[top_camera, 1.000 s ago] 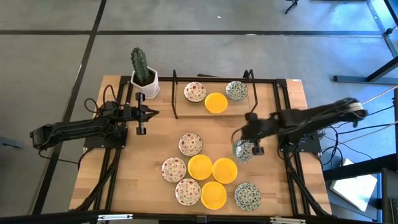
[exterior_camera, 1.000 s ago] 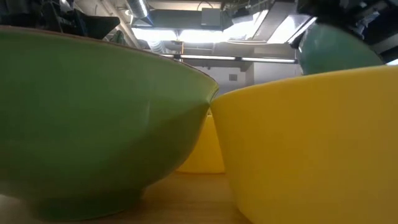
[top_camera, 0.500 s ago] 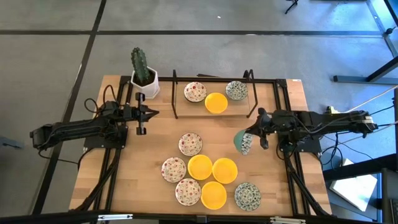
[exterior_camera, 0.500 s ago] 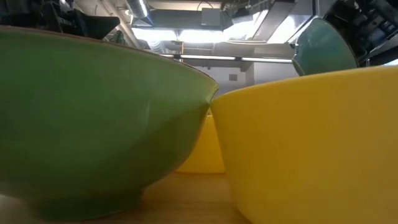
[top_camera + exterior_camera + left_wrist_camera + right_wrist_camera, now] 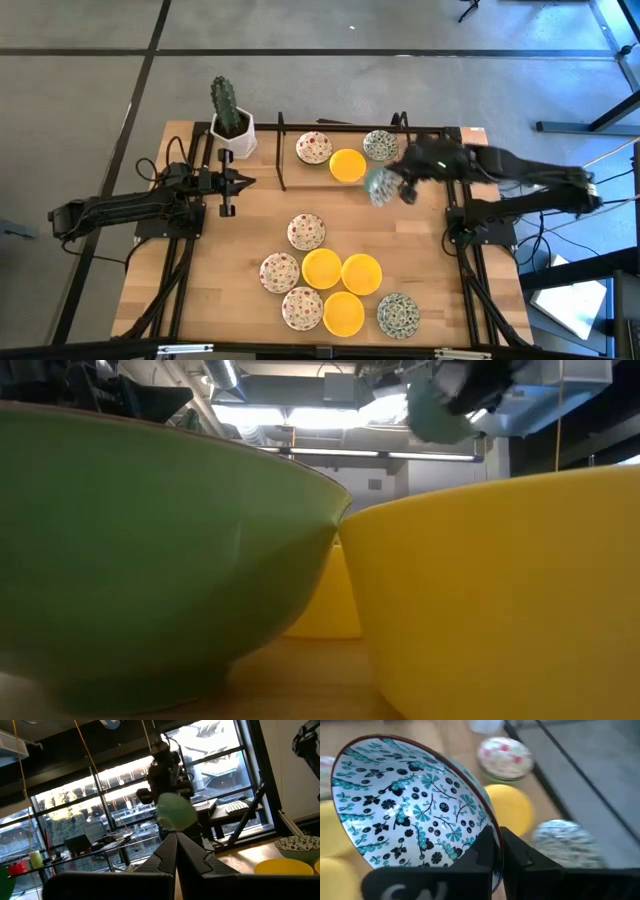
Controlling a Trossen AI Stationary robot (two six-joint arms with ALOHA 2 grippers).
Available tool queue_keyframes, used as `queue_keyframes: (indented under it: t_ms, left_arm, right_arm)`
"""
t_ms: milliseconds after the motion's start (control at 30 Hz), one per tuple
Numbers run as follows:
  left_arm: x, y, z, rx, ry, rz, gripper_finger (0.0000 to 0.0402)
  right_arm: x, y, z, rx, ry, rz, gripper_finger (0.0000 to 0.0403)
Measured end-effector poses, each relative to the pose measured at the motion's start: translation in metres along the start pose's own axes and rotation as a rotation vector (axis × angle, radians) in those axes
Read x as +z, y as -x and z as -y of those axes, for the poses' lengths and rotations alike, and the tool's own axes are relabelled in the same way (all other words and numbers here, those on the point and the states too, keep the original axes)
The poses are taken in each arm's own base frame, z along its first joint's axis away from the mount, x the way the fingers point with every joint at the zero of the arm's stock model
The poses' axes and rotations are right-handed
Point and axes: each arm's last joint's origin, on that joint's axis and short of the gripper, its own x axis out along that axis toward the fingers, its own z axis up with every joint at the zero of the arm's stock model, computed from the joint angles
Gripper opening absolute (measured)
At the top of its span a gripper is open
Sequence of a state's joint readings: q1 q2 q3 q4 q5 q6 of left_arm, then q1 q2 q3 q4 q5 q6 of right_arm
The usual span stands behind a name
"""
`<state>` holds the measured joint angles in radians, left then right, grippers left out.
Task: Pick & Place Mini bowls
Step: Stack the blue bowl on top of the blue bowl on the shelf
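A mini bowl with a teal leaf-and-flower pattern inside is pinched by its rim between the closed fingers of the right gripper and held tilted in the air, clear of the table. From above, this carried bowl hangs just beside the yellow mini bowl at the far end of the table, on the side toward the right arm's base. That yellow bowl sits between a red-speckled bowl and a grey-green patterned bowl, all three within a black wire frame. Well nearer the front edge than the yellow far bowl lies a cluster of seven more: three red-speckled bowls, three yellow ones and one grey-green one. A potted cactus stands at the far corner, beyond the red-speckled bowl from the yellow one. The left gripper waits with its jaws shut and empty, just in front of the cactus.
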<state>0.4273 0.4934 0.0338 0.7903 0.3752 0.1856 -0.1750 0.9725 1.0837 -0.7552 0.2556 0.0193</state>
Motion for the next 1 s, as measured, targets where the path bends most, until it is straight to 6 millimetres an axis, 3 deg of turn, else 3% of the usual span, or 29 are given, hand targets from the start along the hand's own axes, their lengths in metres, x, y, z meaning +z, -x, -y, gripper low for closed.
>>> queue_keyframes:
  t_ms: [133,267,400,567,800,1000]
  left_arm:
    - [0.000,0.000,0.000,0.000,0.000,0.000,0.0005]
    - [0.000,0.000,0.000,0.000,0.005,0.000,0.0009]
    - [0.000,0.000,0.000,0.000,0.005,0.000,0.0009]
    - [0.000,0.000,0.000,0.000,-0.016,0.000,0.0003]
    - [0.000,0.000,0.000,0.000,-0.016,0.000,0.0004]
    - [0.000,0.000,0.000,0.000,-0.016,0.000,0.0006]
  right_arm:
    - [0.042,-0.026,0.017,-0.085,0.068,-0.110,0.0013]
    - [0.064,-0.051,0.054,-0.173,0.034,-0.221,0.0013]
    - [0.061,-0.076,0.089,-0.137,-0.073,-0.358,0.0013]
    - [0.044,-0.097,0.119,-0.130,-0.170,-0.488,0.0013]
    - [0.030,-0.107,0.143,-0.115,-0.236,-0.557,0.0013]
    - [0.021,-0.117,0.150,-0.114,-0.256,-0.617,0.0013]
